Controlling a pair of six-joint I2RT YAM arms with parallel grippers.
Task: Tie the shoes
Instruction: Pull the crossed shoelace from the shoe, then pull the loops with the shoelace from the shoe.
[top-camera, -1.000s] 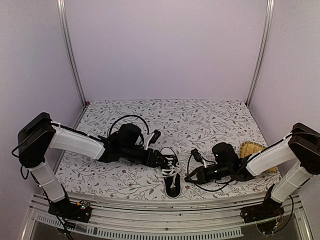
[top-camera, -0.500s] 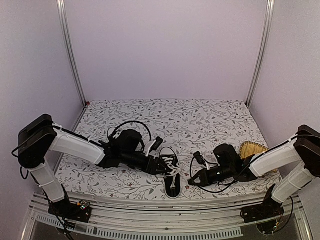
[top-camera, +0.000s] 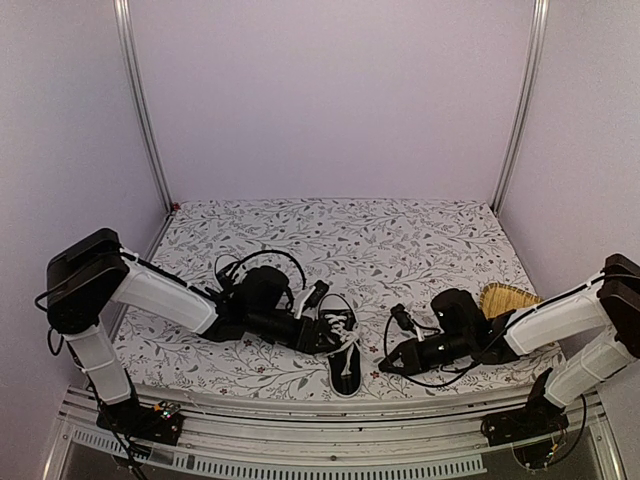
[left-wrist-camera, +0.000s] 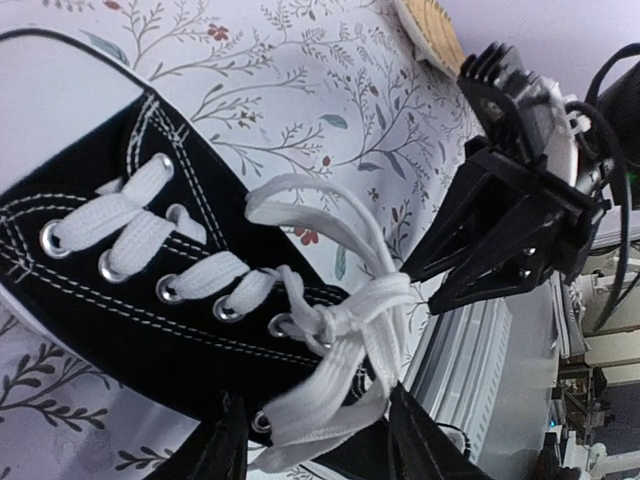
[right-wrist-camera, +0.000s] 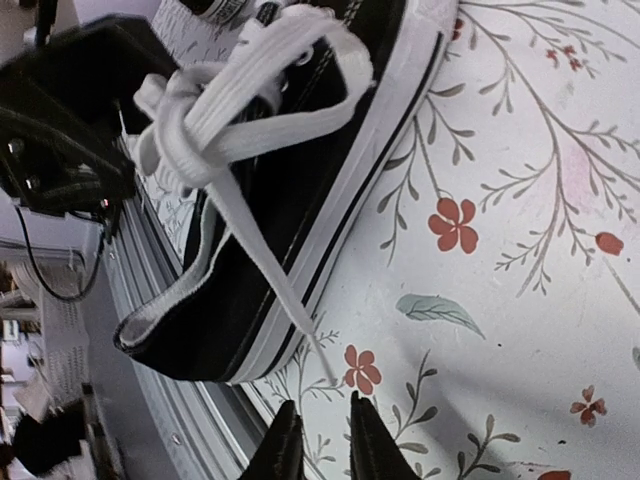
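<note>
Black canvas shoe (top-camera: 343, 372), white laces (left-wrist-camera: 330, 320) knotted; left gripper (left-wrist-camera: 318, 402) apart, right gripper (right-wrist-camera: 322, 404) slightly apart

Black shoe (top-camera: 344, 372) lower centre on floral surface (top-camera: 400, 235); left claw (top-camera: 323, 339) at its laces, right claw (top-camera: 385, 366) just right, apart.

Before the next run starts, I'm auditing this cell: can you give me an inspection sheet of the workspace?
Surface: floral table cover, lying flat.
Job's things: one shoe, laces loosely knotted; second shoe partly hidden behind the left arm.
Clutter: woven tan item, partly behind the right arm.
Grippers: left gripper, jaws open around a lace loop; right gripper, jaws slightly open, empty, beside the shoe.
Cables: black loops over both wrists.
Surroundings: lilac walls, metal posts.
</note>
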